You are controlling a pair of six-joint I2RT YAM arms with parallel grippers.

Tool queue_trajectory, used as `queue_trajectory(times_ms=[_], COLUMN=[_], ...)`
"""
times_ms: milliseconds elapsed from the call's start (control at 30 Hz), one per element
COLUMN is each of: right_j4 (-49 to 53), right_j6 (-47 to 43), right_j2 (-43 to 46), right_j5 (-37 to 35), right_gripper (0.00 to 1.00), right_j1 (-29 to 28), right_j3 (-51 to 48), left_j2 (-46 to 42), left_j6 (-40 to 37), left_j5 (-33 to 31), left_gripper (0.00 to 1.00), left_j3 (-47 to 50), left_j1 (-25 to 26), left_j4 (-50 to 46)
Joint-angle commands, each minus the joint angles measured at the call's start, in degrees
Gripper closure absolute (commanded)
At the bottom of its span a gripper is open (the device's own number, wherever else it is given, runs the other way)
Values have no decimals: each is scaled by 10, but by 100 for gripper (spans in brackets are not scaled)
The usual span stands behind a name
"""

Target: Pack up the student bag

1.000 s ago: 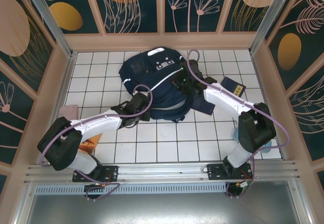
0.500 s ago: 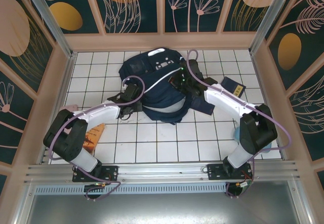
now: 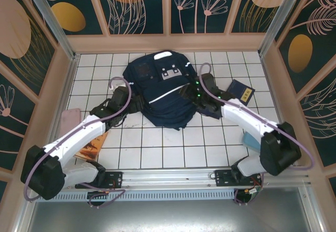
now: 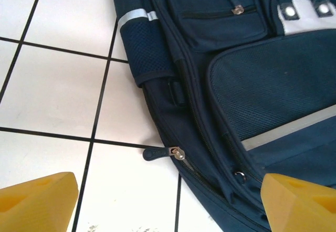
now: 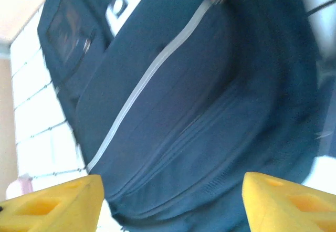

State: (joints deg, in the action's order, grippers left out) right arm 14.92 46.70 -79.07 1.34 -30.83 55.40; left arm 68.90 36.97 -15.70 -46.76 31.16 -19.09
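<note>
- student bag lies flat on the tiled table, far centre, between the two arms.
- left gripper spread wide, holding nothing; the bag's side seam and zipper pull sit just ahead, between the jaws.
- right gripper spread wide, holding nothing; the bag's striped front fills the gap.

navy student bag, white stripe

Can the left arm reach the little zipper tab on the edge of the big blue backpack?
Probably yes. The left pincer is open, and the small metal zipper pull with its dark tab, at the edge of the navy-blue fabric backpack, sits just ahead of it with nothing lying over it.
</note>
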Motion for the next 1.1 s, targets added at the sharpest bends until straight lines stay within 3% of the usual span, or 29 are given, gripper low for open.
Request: queue_trajectory(times_ms=[0,100,300,433,567,733,900,1067], right_j4=[40,28,24,-5,-44,-62,-24,-9], right_j6=[-48,-75,-115,-146,-140,-142,-145,-128], right_j2=[35,0,-135,-182,-217,-247,-227,-135], right_j5=[-75,-31,-6,64,153,186,127,35], right_gripper=[25,25,29,31,43,50,47,31], right_j1=[63,108,132,107,75,14,3,54], right_j3=[-37,-29,45,77,79,95,103,39], left_j2=[1,16,59,79,90,92,88,74], left_j6=[13,13,14,27,31,31,32,31], left_j5=[23,56,136,202,195,189,174,165], left_gripper=[9,8,10,13,13,13,13,12], left_j3=[0,-15,-50,-56,-67,-64,-61,-52], left_j1=[-4,-3,-3,-3,-3,-3,-3,-4], left_j4=[4,31,85,131,130,126,113,112])
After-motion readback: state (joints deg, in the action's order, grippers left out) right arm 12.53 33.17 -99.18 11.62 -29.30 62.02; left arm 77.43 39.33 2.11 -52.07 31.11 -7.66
